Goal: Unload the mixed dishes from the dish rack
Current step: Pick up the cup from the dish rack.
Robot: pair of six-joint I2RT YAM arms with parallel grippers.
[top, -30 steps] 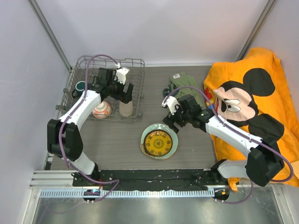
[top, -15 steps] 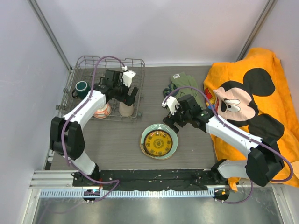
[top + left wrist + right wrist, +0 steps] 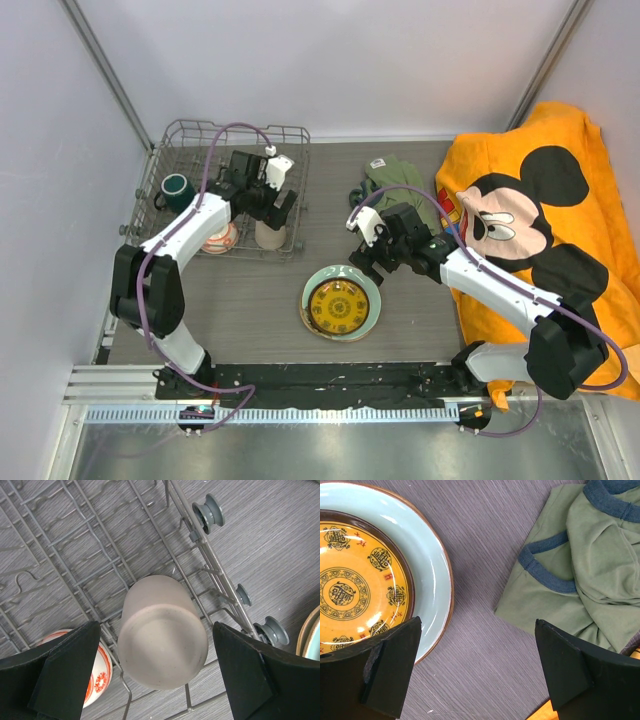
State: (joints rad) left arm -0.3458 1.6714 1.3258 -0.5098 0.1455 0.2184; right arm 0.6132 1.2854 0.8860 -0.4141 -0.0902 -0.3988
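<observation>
Left gripper hung wide open over the upturned cup in the rack. Right gripper gaped empty between plate and cloth.

Olive-green garment with blue-trimmed openings, crumpled on counter, far side, right of centre. In right wrist view garment fills upper right, folds bunched, lying flat on counter.

Orange blanket with Mickey Mouse print covers counter's right side, left edge just beside garment.

Counter dark grey, wood-grained. White walls around. Slotted metal rail along near edge.
</observation>
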